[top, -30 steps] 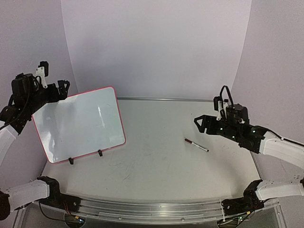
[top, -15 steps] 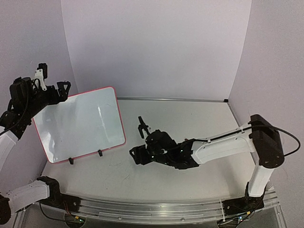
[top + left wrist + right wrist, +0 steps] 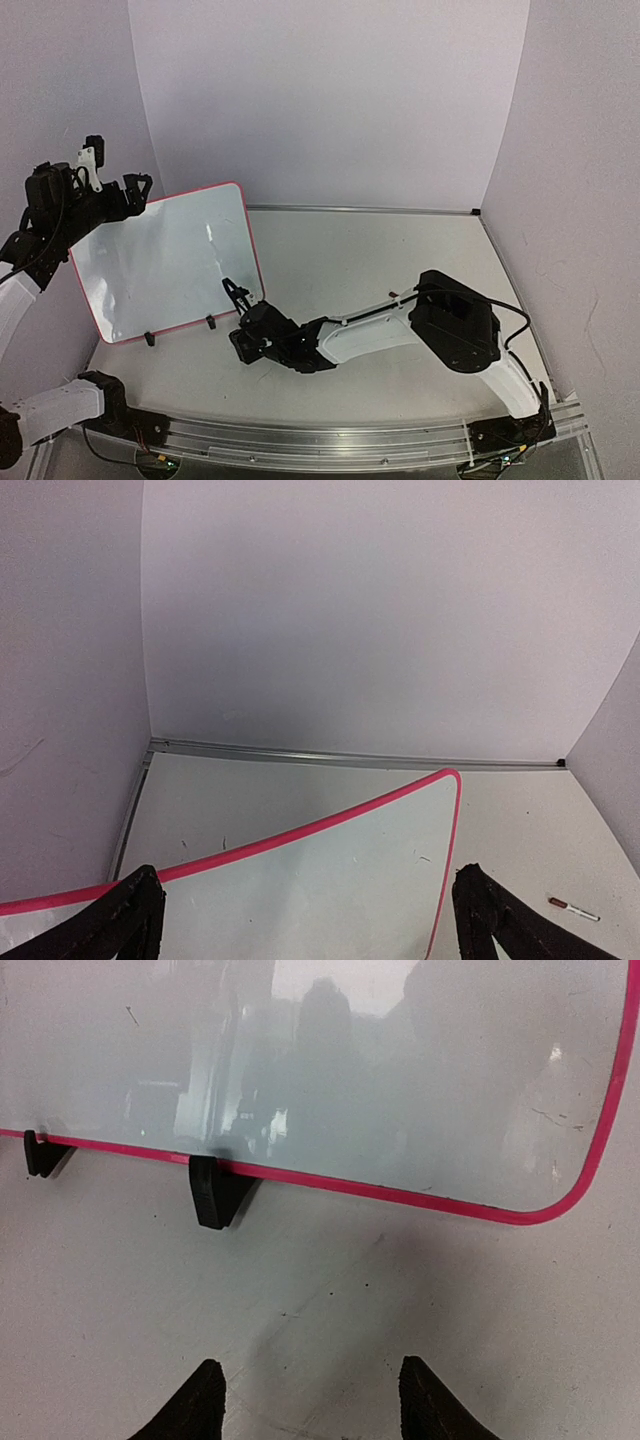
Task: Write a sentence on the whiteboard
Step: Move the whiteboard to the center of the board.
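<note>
The whiteboard, white with a red-pink frame, stands tilted on two black clip feet at the left of the table. Its face is blank; the sentence does not show. My left gripper is open at the board's top left edge; in the left wrist view its fingers stand wide on either side of the board. My right gripper is open and empty, low over the table in front of the board's lower right corner, near a clip foot.
A thin marker pen lies on the table right of the board. My right arm stretches across the middle of the table. Grey walls close the back and sides; a metal rail runs along the near edge.
My right arm has swung from the right side across the table to the board's lower right corner, jaws open. The pen stays on the table. The left gripper has barely moved.
</note>
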`<state>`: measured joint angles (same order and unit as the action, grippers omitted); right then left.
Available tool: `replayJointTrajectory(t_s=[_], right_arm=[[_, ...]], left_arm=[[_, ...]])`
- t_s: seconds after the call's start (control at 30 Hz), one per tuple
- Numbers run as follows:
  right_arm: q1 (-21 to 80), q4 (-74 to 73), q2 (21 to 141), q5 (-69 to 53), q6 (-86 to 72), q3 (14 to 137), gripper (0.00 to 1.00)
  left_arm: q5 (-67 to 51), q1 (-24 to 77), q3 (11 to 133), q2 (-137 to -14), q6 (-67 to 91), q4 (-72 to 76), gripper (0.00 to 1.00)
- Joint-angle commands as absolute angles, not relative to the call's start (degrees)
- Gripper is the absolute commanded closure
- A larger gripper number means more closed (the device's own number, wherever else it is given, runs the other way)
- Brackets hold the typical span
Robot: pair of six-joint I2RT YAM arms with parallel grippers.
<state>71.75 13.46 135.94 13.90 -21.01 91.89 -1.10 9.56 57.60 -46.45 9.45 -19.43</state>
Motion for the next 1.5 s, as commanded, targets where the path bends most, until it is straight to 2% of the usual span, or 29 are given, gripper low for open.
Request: replayJointTrajectory(t_s=[0.0,0.67,0.83,1.1,1.47], right_arm=[[72.19,13.35,140.77,14.94,-17.97,99.21,0.45],[72.23,7.28,157.74,9.56,-13.71,121.96,0.50],[72.21,6.60,160.17,11.49,-14.16,125.29,0.56],[72.23,6.42,162.62,15.24,-14.51,127.93,0.71],[72.25,9.32,161.99,15.52,-13.73,126.21,0.90]], left_arm=[[-0.61,9.33,58.70,-47.13,9.49,-19.73,0.01],[-1.23,9.35,59.04,-47.74,9.84,-20.21,0.00],[-1.44,9.39,59.03,-47.94,9.97,-20.21,0.00],[-1.60,9.34,58.97,-48.00,10.10,-20.13,0.00],[-1.74,9.38,58.82,-48.44,9.84,-20.03,0.00]])
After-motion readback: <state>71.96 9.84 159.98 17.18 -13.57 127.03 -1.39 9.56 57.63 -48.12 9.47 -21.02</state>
